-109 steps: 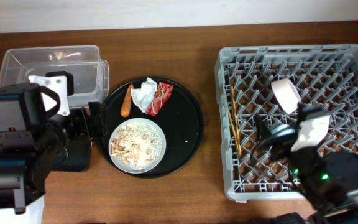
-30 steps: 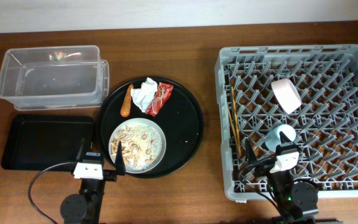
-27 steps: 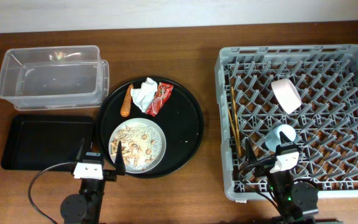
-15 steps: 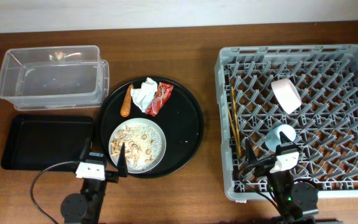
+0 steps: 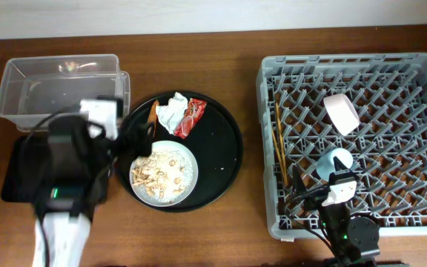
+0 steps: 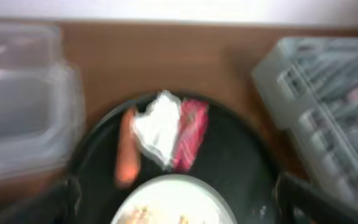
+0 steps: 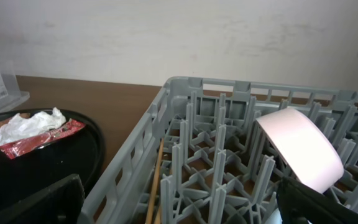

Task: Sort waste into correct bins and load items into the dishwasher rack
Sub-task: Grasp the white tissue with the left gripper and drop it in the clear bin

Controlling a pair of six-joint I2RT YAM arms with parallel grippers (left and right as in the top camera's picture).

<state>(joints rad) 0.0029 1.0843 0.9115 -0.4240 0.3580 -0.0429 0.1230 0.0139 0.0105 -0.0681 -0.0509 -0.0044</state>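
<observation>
The white bowl [image 5: 163,172] holding beige food scraps [image 5: 158,169] sits on the round black tray [image 5: 224,152], with the crumpled napkin [image 5: 171,111], red wrapper [image 5: 190,117] and orange carrot stick [image 5: 152,113] behind it. My left gripper [image 5: 134,138] is open and empty over the tray's left edge, beside the bowl. The blurred left wrist view shows the carrot [image 6: 127,155], napkin [image 6: 160,127], wrapper [image 6: 188,134] and bowl [image 6: 173,202]. My right gripper [image 5: 321,189] is open and empty low over the grey rack [image 5: 421,67], which holds the chopsticks [image 5: 280,144], blue cup [image 5: 337,158] and pale pink cup.
The clear box [image 5: 58,93] stands at the back left. The flat black tray [image 5: 17,174] lies in front of it, mostly covered by my left arm. The right wrist view shows the pale pink cup tilted among the pegs and a chopstick [image 7: 155,180] by the rack wall [image 7: 135,155].
My left arm has come down and moved over the flat black tray to the round tray's left edge. The right arm has come down.
</observation>
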